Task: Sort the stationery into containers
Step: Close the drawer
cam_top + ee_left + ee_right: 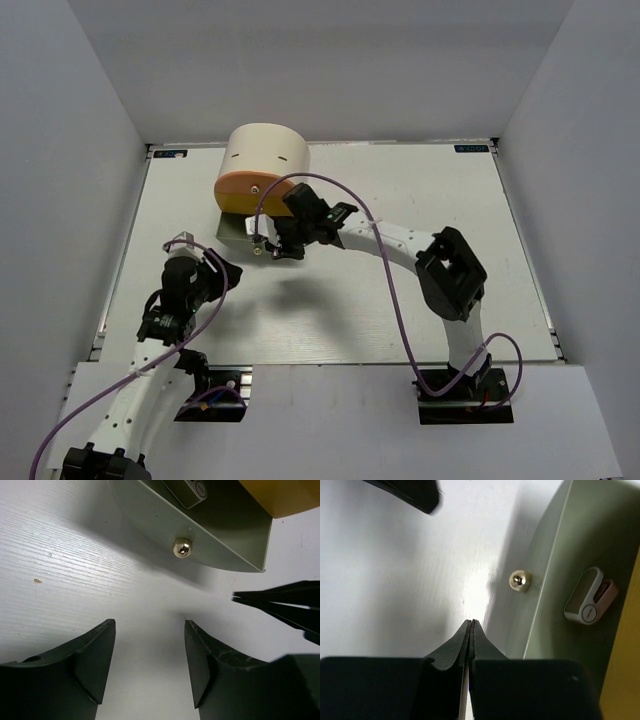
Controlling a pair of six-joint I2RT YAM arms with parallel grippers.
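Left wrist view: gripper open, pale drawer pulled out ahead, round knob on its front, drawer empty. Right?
Not empty. A small white item with a pinkish end lies in the drawer, clearest in the right wrist view. The rest holds: the left gripper is open, and the round knob sits on the drawer's front.

The chest (265, 150) stands at the bench's (420, 200) 11 o'clock. Its drawer (200, 535) juts toward 6 o'clock, with a USB stick inside. The right fingers (455, 650) sit just beside the knob (520, 580), and the left fingers (95, 655) are at their 9 o'clock.
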